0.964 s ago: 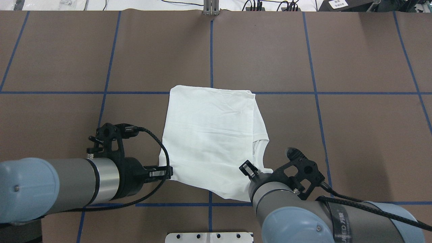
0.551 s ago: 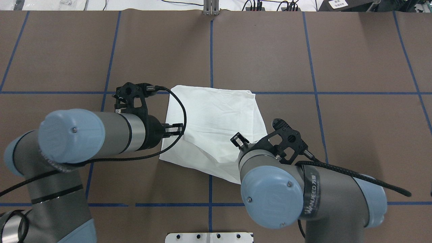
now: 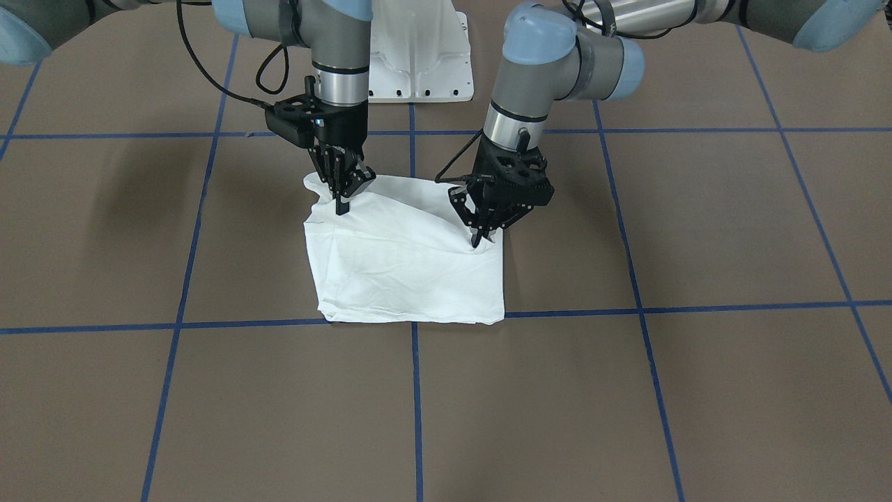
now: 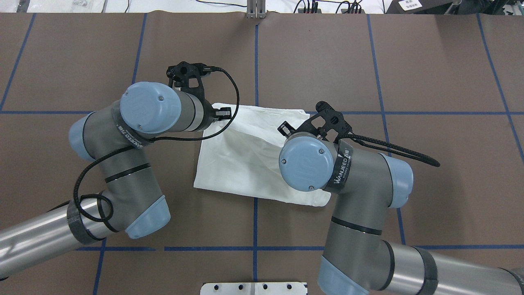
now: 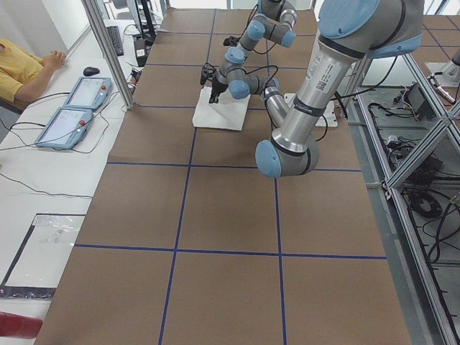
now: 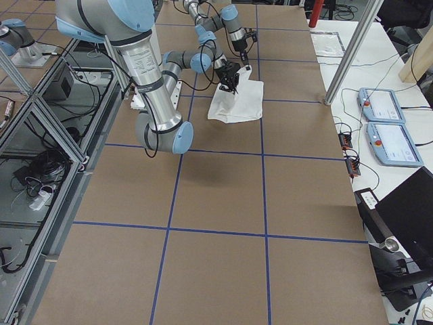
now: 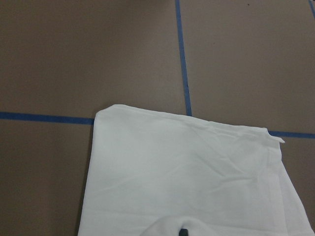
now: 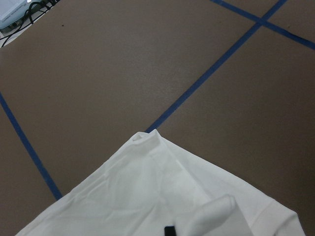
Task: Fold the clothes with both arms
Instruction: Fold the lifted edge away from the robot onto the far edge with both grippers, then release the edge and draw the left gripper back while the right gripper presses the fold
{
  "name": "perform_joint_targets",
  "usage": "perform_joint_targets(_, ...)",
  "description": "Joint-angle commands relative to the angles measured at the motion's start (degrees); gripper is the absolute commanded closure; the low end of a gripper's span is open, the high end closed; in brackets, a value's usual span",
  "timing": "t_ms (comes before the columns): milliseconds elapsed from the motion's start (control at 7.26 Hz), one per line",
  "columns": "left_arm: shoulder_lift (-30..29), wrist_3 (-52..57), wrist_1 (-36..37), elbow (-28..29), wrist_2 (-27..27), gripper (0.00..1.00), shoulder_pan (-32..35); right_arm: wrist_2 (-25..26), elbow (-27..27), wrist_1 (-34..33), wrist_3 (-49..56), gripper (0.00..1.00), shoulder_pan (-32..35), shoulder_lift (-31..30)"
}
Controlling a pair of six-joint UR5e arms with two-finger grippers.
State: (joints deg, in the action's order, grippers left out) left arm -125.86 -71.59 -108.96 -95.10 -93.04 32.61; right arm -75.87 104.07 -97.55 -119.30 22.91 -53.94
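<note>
Left end effector point(image 3: 479, 240) and right end effector point(image 3: 343, 203) are each shown pinching a tuck of the white shirt point(image 3: 408, 275), fingers pointed down, one at either end of the robot-side edge, which is held raised off the surface point(image 3: 662, 390). The rest of the shirt is spread flat ahead of both, on the side away from the robot, near the middle of the surface, with its far hem laid along a blue tape line point(image 3: 627, 308). The held edge runs crosswise from one arm to the other, so the fold is judged to go forward, over the flat part toward that hem. The left end effector is seen somewhat nearer the hem than the right, so the raised edge is slanted and the right side is judged to have more ground to cover. Both far corners are shown uncovered in the wrist views, and brown surface continues beyond the hem and to either side of the cloth
</note>
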Motion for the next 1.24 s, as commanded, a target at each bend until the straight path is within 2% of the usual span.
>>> perform_joint_targets(0, -0.9, 1.2, -6.7, 8.7, 0.1, 1.00, 0.3, -0.3, -9.8, 7.3, 2.8, 1.00, 1.6, 2.8)
perform_joint_targets(138, -0.8, 1.2, -6.9, 9.1, 0.1, 1.00, 0.3, -0.3, -12.2, 9.1, 3.7, 1.00, 2.0, 3.6)
perform_joint_targets(413, -0.8, 1.2, -7.0, 9.1, 0.0, 1.00, 0.3, -1.2, -12.6, 9.5, 4.5, 1.00, 3.0, 3.6)
perform_joint_targets(551, -0.7, 1.9, -7.0, 9.1, 0.0, 0.77, 0.3, -1.4, -12.6, 9.4, 6.9, 0.96, 3.3, 3.5)
perform_joint_targets(688, -0.5, 7.5, -7.1, 8.6, 0.0, 0.01, 0.5, -1.4, -12.8, 9.5, 15.7, 0.01, 3.4, 3.7)
perform_joint_targets(826, 0.1, 12.6, -7.2, 6.8, -0.6, 0.00, 2.7, -1.9, -12.8, 9.4, 16.4, 0.00, 4.0, 3.8)
perform_joint_targets(1101, 4.6, 22.1, -7.3, 3.3, -6.9, 0.00, 7.4, -2.4, -13.5, 9.2, 17.6, 0.00, 3.2, 5.9)
